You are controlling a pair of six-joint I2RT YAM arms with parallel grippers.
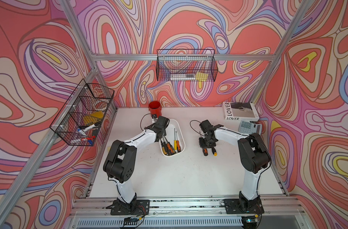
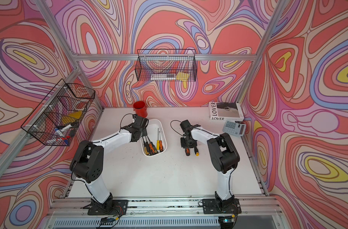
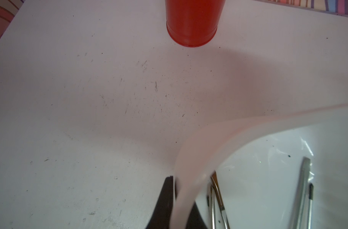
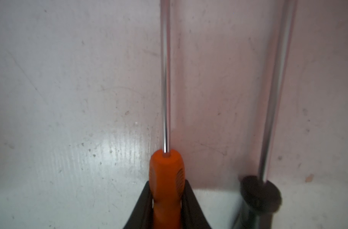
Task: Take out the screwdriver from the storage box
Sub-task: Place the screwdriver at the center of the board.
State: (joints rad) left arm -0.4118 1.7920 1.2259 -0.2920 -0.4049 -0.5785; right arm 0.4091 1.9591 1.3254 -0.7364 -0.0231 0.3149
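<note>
- The right gripper (image 4: 167,188) was clamped hard on the orange-handled screwdriver (image 4: 166,174). A black finger (image 4: 143,204) pressed each side of the grip, and the chrome shaft ran straight out ahead.
- In both top views that tool was out of the storage box (image 1: 181,136) (image 2: 163,130) and well off to its right. It sat low over the white table (image 1: 179,174), though whether it touched the surface was too close to call.
- The end of its handle (image 1: 205,152) just peeked out from under the gripper in a top view.
- Right alongside lay a second screwdriver (image 4: 276,79) with a dark collar. Its shaft ran nearly parallel, and nothing gripped it.
- Over on the other side, the left gripper (image 3: 179,208) was closed on the storage box's left rim (image 3: 248,126), the thin wall pinched between its two fingers.
- The box itself sat on the table between the two arms, just in front of the red cup (image 1: 154,109).
- Inside it was a bunch of screwdrivers (image 1: 170,147), some with black-and-orange handles and some with yellow. The handles crowded the near end and the tips pointed toward the back.
- Far right at the back, a book (image 1: 240,111) and a calculator (image 1: 248,126) sat well apart from the action.
</note>
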